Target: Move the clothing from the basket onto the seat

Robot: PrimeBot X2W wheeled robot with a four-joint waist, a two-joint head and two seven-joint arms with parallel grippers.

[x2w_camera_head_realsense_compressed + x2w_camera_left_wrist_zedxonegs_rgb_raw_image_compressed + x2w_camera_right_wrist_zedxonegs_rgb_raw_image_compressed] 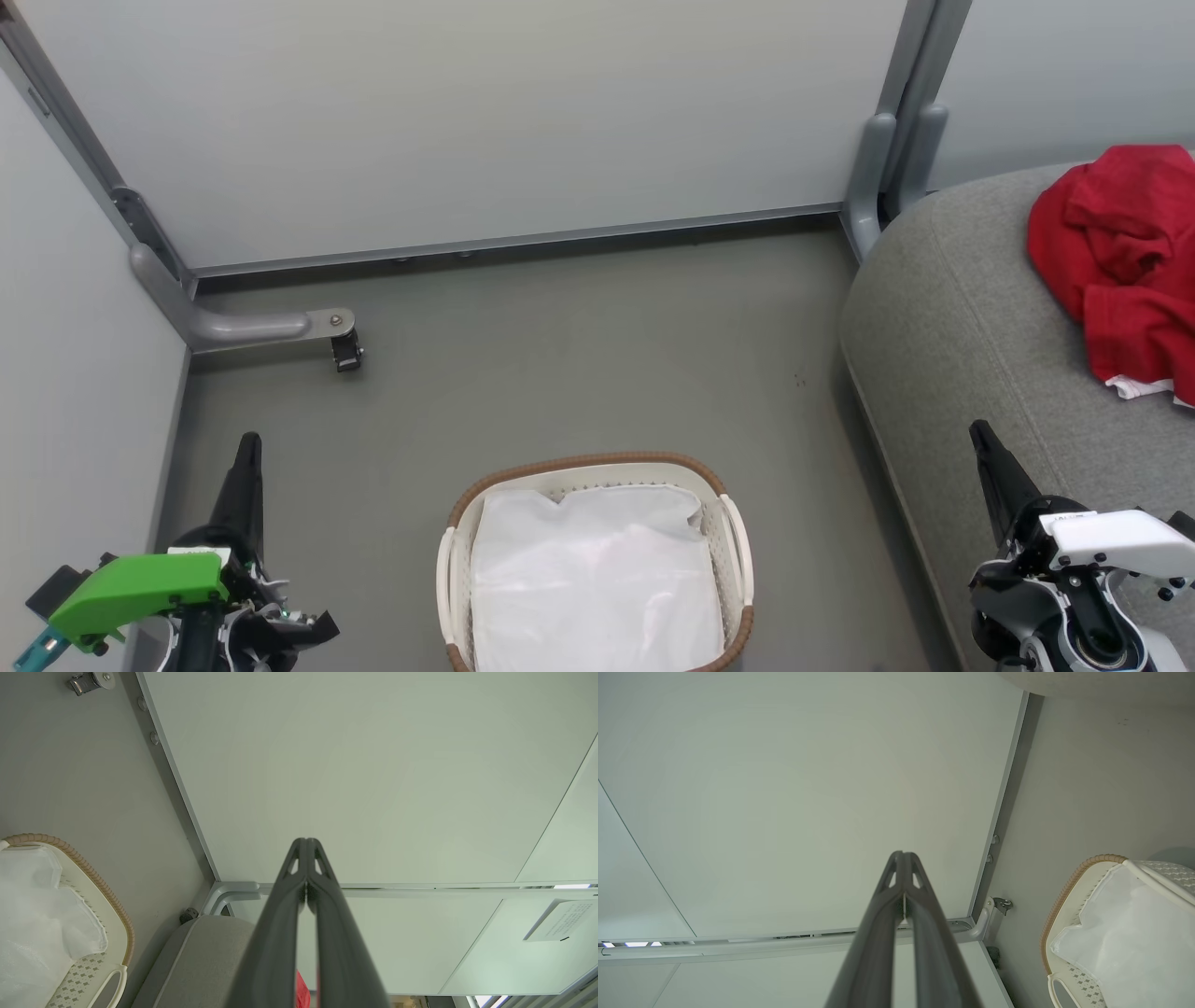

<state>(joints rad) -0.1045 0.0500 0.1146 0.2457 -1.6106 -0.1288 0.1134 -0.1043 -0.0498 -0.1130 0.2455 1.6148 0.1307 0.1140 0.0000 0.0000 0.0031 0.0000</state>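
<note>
Left gripper (pixel 248 450), right gripper (pixel 982 437) point forward, closed; clothing (pixel 1120 252) crumpled on seat (pixel 952 308).

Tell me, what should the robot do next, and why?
Probably just stop, I think: the red clothing already lies on the seat, the basket holds just its white liner, and the left tool and right tool are shut and empty.

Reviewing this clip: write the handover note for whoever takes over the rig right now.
Hands: left hand shut, holding nothing, left of the basket; right hand shut, holding nothing, by the seat.
Things: the clothing lies in a red heap on the seat. The basket stands on the floor with a white liner inside, no red in the part that shows.
Done: clothing on seat.
Left: probably nothing; the basket's near end is cut off, so check it.
</note>
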